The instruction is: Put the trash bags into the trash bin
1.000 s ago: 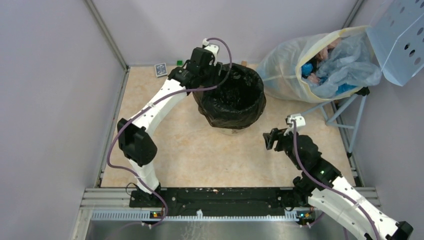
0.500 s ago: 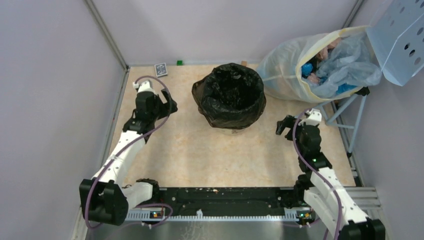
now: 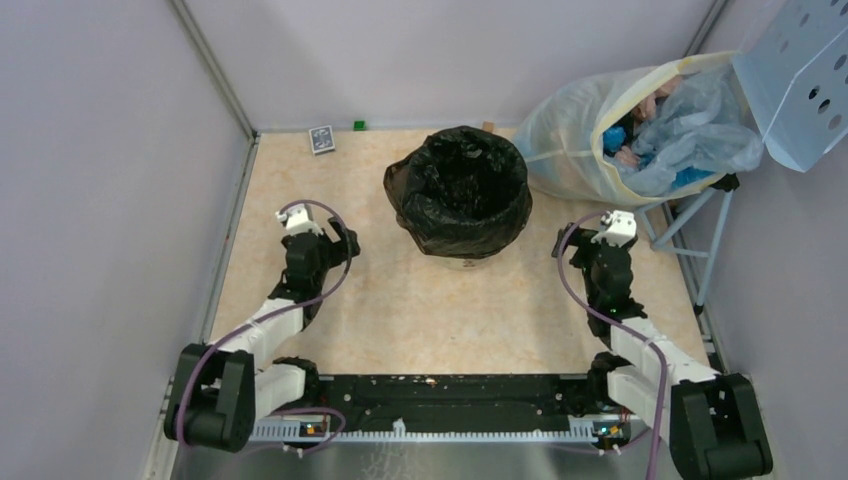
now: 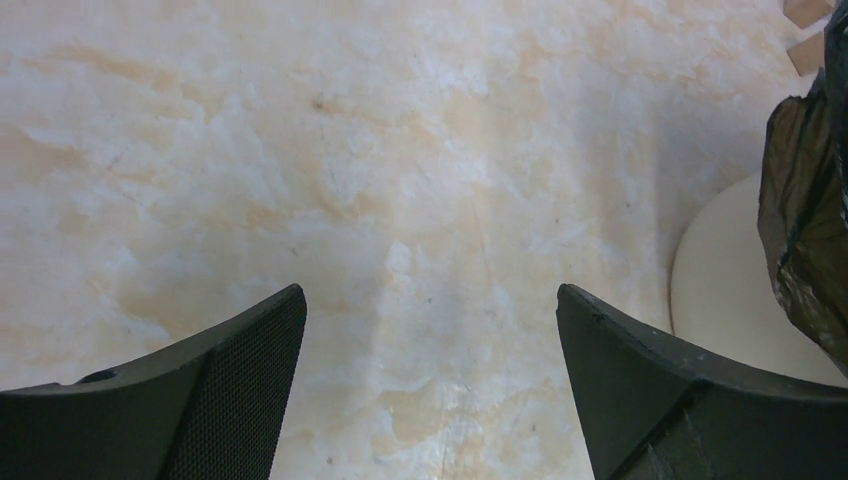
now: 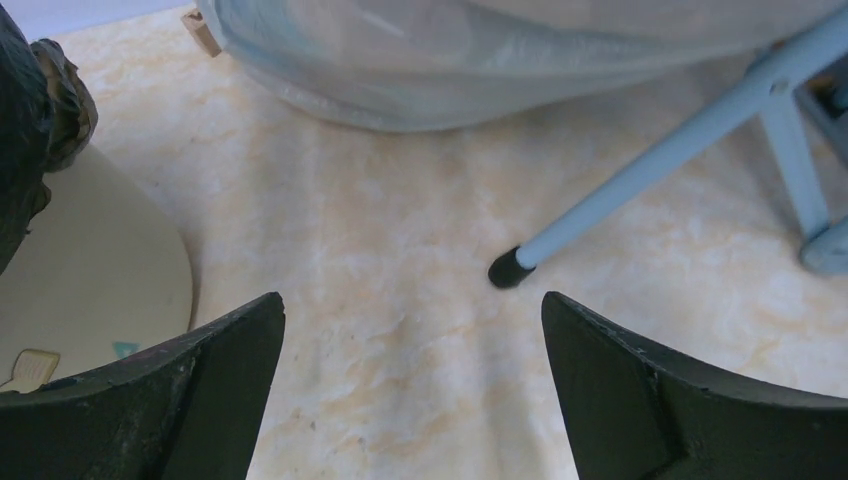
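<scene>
The trash bin (image 3: 462, 258) stands at the middle back of the floor, its cream body almost hidden under a glossy black trash bag (image 3: 460, 190) that lines it and drapes over the rim. The bin's cream wall (image 4: 725, 300) and black film (image 4: 800, 230) show at the right edge of the left wrist view, and the wall (image 5: 90, 270) at the left of the right wrist view. My left gripper (image 3: 340, 240) is open and empty, low at the left of the bin. My right gripper (image 3: 572, 240) is open and empty, low at the bin's right.
A large translucent whitish sack (image 3: 640, 125) full of rubbish lies at the back right, under a perforated light-blue panel (image 3: 805, 80) on blue legs (image 5: 640, 190). A small dark card box (image 3: 321, 139) and a green block (image 3: 358, 125) lie by the back wall.
The left arm has pulled back from the bin and come down low, and the right gripper has moved toward the back beside the bin. The left gripper left the bin's rim. The bag stays on the bin.
</scene>
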